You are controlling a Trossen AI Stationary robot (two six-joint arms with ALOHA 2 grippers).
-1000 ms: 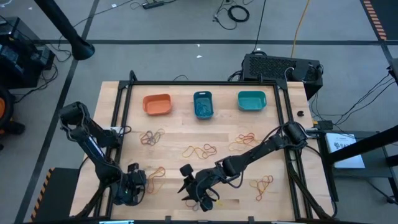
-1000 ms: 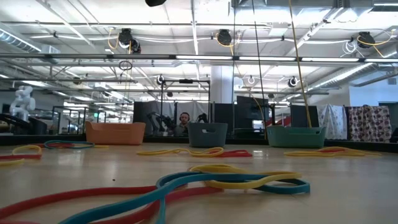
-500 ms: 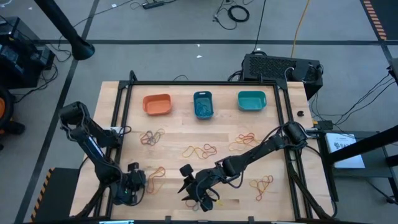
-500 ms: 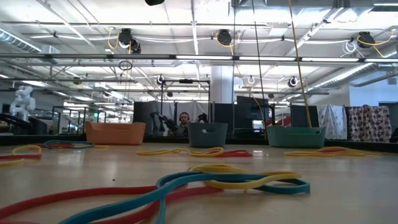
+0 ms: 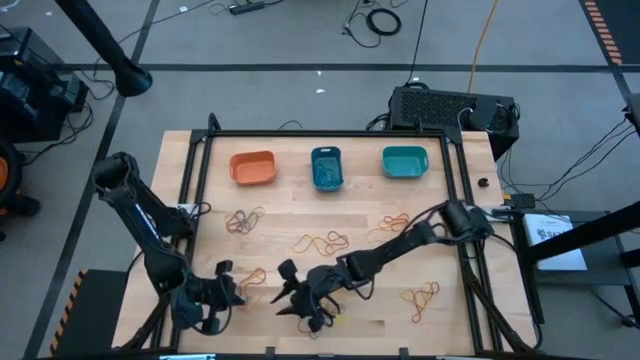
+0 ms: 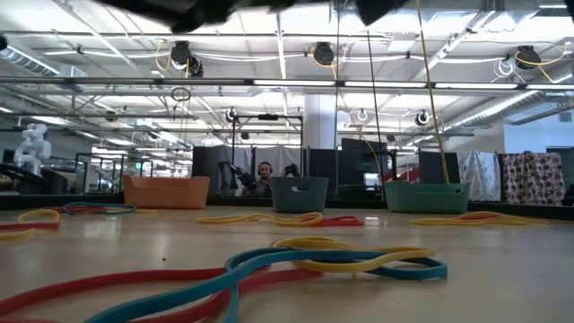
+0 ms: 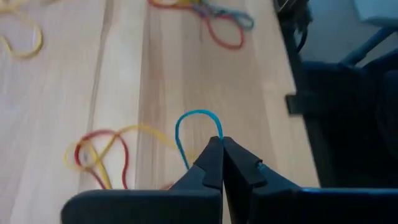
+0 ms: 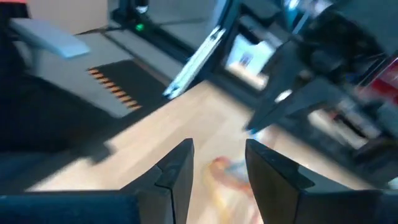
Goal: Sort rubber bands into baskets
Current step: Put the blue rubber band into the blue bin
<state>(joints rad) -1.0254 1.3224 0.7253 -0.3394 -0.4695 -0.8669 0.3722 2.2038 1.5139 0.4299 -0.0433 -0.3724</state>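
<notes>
My left gripper [image 7: 221, 144] is pinched together on a blue rubber band [image 7: 194, 124] near the table's 7 o'clock corner. My right gripper [image 8: 217, 158], fingers apart, hangs just beside it. They could collide, or the thin loop slip free before the blue basket [image 5: 326, 167] at 12.

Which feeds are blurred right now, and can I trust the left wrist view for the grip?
Right wrist view: smeared past the open right gripper, table edge and striped mat still recognisable. Left wrist view: sharp near the tips, left gripper shut on a blue band; far bands soft. Low view: dark blurred shapes along the top edge.
</notes>
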